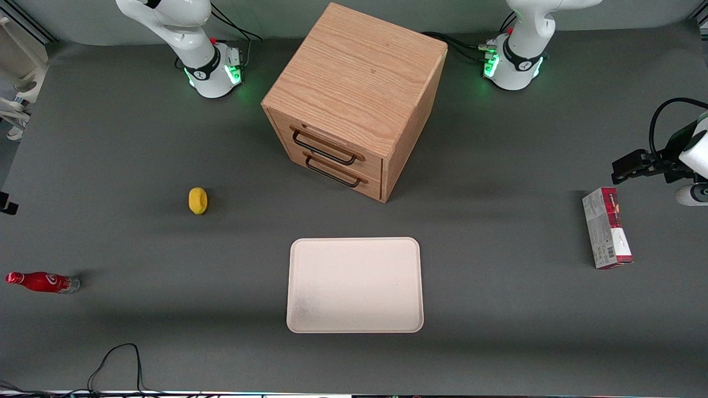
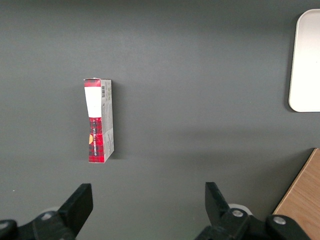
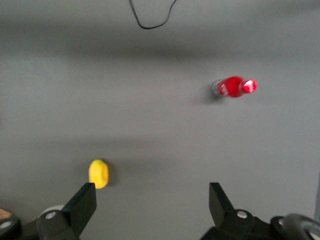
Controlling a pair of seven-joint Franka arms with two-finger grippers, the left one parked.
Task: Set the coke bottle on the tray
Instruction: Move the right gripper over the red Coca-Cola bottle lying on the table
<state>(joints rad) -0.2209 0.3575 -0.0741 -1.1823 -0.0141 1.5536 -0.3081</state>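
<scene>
Fingers of my gripper (image 3: 150, 205) stand wide apart with nothing between them, high above the mat and looking down on it. In the front view my arm's wrist is out of frame, so I place myself by my wrist camera alone.

My target, the coke bottle (image 1: 42, 282), lies on its side on the mat toward my end of the table, near the table's edge and well apart from everything else. From my wrist it shows side-on (image 3: 235, 87), red cap at one end, which I take to mean it is lying down. The lemon (image 1: 198, 200) sits farther from the front camera than the bottle and is no obstacle. The tray (image 1: 355, 285) lies bare in the middle of the table, in front of the wooden drawer cabinet (image 1: 354, 99).

As I judge it, the step in hand is the approach. To do it well I should first bring the bottle squarely between my fingers, then descend straight down so that neither pad clips the cap. Such a slim, round body looks easy to roll, so I would close on the wider body below the neck, gently and evenly, and lift vertically before carrying it sideways to the tray.
</scene>
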